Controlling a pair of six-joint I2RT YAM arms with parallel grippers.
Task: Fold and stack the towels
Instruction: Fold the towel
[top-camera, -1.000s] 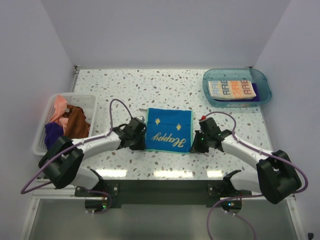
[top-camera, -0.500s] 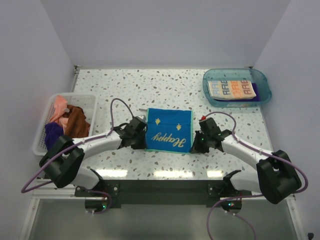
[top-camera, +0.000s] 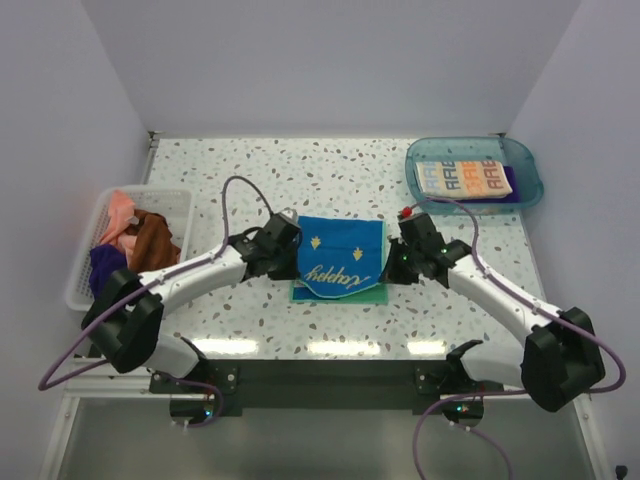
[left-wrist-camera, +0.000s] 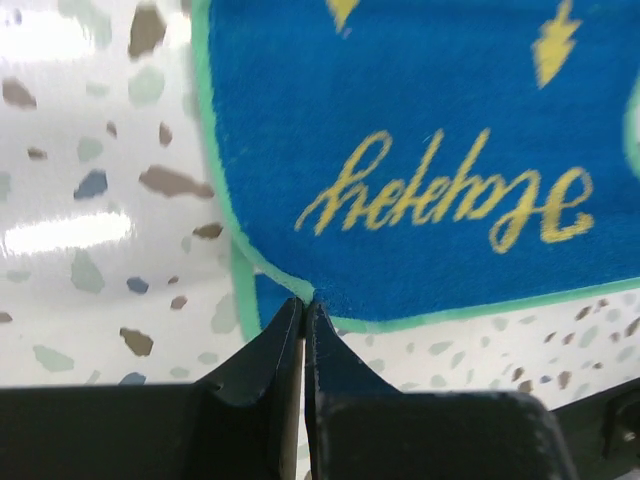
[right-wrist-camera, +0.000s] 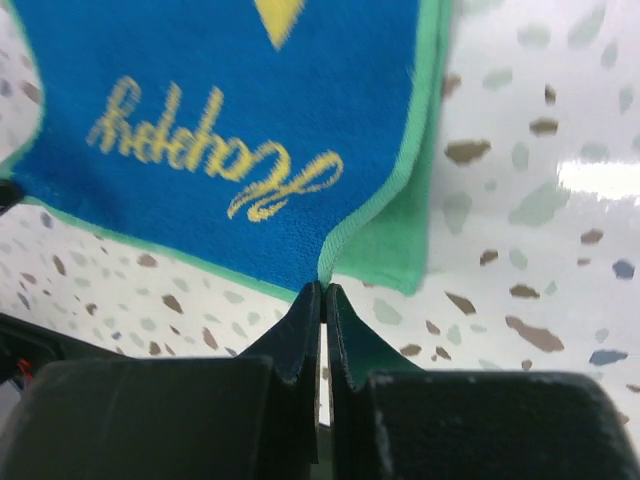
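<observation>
The blue "Happy" towel (top-camera: 340, 258) with a green border lies at mid-table. Its top layer is lifted at the near edge and sags between my grippers. My left gripper (top-camera: 290, 250) is shut on its near left corner; in the left wrist view my left gripper (left-wrist-camera: 304, 303) pinches the green hem of the towel (left-wrist-camera: 420, 150). My right gripper (top-camera: 393, 262) is shut on the near right corner; in the right wrist view my right gripper (right-wrist-camera: 322, 290) pinches the hem of the towel (right-wrist-camera: 230, 120), with the green lower layer beneath. A folded "RABBIT" towel (top-camera: 463, 179) lies on a purple towel (top-camera: 520, 197).
A blue-green tray (top-camera: 528, 165) at the back right holds the folded towels. A white basket (top-camera: 175, 205) at the left holds brown (top-camera: 152, 243), pink (top-camera: 118, 212) and purple (top-camera: 105, 267) towels. Speckled table (top-camera: 300, 170) stretches behind the towel.
Both grippers have lifted the near corners of the "Happy" towel's top layer and moved them away from the table's front edge; the near edge now curves up, baring the green layer below.
</observation>
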